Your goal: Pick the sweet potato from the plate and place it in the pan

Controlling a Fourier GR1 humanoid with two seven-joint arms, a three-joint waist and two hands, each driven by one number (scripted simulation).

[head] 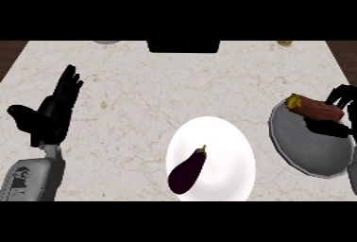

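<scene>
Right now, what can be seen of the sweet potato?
The sweet potato is a stubby reddish-brown root with a yellowish cut end toward the left. It lies tilted over the far part of the grey pan, casting a shadow on it. The right hand, at the view's right edge, is at its right end, fingers curled around it.

A kitchen: marble counter [140, 94], white plate [230, 137] with eggplant [187, 171], grey pan [293, 142].

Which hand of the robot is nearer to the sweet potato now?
The right hand. It is directly beside the sweet potato, over the grey pan at the right edge. The left hand rests open at the far left, beyond the white plate.
</scene>
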